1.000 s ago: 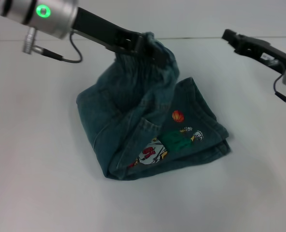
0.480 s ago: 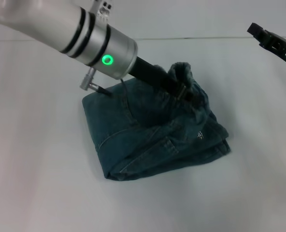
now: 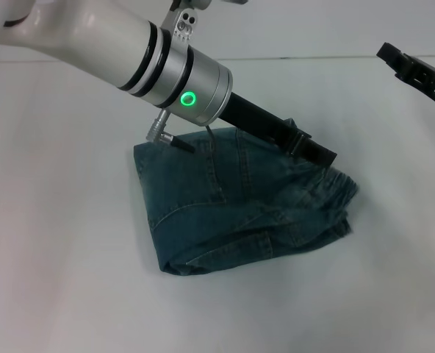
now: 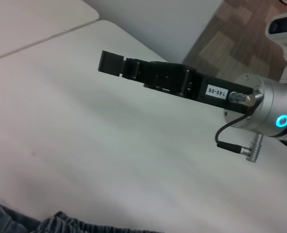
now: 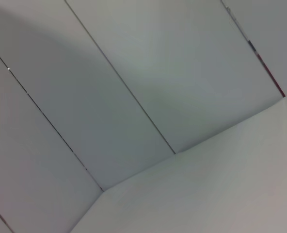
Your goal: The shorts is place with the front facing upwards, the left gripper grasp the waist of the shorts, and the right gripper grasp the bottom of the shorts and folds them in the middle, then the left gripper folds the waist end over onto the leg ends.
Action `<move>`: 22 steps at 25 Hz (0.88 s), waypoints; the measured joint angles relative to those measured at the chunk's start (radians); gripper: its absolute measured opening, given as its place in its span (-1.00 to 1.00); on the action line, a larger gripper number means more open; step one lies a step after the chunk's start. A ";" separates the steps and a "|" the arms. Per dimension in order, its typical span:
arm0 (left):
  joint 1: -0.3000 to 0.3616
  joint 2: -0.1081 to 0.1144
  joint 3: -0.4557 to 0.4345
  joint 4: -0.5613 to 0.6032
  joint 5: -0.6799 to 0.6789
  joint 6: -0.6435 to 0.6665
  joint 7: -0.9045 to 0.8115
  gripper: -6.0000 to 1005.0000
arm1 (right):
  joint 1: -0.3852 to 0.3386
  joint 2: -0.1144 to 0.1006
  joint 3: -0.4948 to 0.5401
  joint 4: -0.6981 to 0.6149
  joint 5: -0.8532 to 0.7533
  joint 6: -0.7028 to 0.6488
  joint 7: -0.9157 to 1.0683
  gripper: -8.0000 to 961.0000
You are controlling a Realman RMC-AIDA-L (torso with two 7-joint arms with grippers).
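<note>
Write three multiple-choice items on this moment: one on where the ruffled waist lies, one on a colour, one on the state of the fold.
1. Where is the waist of the shorts?
A. Laid over at the hem end, under the left gripper
B. Hanging off the table
C. Held by the right gripper

2. What colour is the ring light on the left arm's wrist?
A. Red
B. Green
C. Yellow

3. How do the shorts lie?
A. Spread out flat
B. Rolled up
C. Folded into a stacked bundle

Answers: 1 A, the ruffles lie below the gripper tip. 2 B, it glows green. 3 C, stacked layers show at the edge.
</note>
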 joint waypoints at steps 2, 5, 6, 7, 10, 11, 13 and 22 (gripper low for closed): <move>0.001 0.000 0.005 0.000 -0.001 -0.006 0.001 -0.25 | -0.002 0.000 0.000 0.001 -0.001 0.000 -0.001 -0.96; 0.011 0.000 0.001 0.011 -0.003 -0.009 0.002 -0.05 | -0.004 0.000 -0.003 0.001 -0.003 -0.001 -0.002 -0.96; 0.021 0.001 -0.001 0.025 -0.009 -0.008 0.003 0.02 | -0.005 0.001 -0.005 0.001 -0.003 -0.001 -0.002 -0.96; 0.038 0.002 -0.003 0.046 -0.021 -0.005 0.007 0.09 | -0.006 0.001 -0.006 0.001 -0.004 -0.004 -0.002 -0.96; 0.103 0.005 -0.006 0.113 -0.072 0.005 0.022 0.25 | -0.015 -0.003 -0.010 -0.001 -0.004 -0.037 0.001 -0.96; 0.144 0.008 -0.010 0.149 -0.101 0.010 0.032 0.29 | -0.019 -0.007 -0.016 -0.007 -0.004 -0.058 0.005 -0.96; 0.197 0.014 -0.024 0.187 -0.137 0.024 0.047 0.38 | -0.027 -0.017 -0.044 -0.030 -0.005 -0.106 0.024 -0.96; 0.441 0.046 -0.305 0.223 -0.249 0.244 0.265 0.75 | -0.086 -0.084 -0.337 -0.268 -0.047 -0.314 0.206 -0.88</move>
